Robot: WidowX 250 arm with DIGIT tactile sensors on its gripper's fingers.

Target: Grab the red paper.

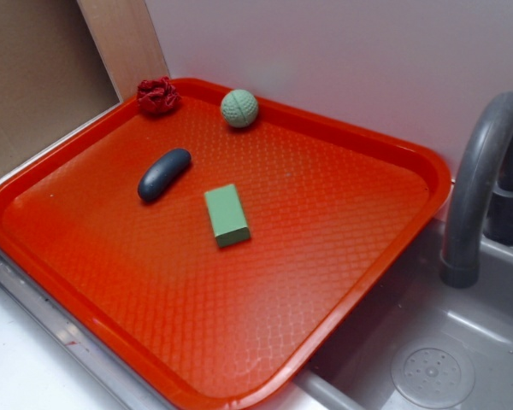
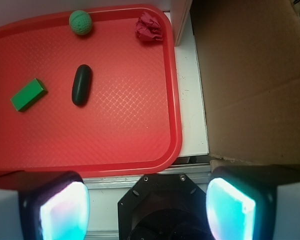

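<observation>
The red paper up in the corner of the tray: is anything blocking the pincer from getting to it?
Nothing visible does. The red paper sits alone in the tray's far corner, and the open pincer is off the tray's near edge. The dark oval object, green ball and green block lie off to the side.

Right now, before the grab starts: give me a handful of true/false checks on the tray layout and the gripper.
1. The red paper sits in a corner of the orange-red tray. True.
2. The gripper is shut on the red paper. False: its pads are wide apart, holding nothing, outside the tray's rim.
3. The green ball touches the red paper. False: bare tray separates them.
4. The dark oblong object lies between the red paper and the green block. True.
5. The green block is stacked on the ball. False: it lies flat on the tray.
</observation>
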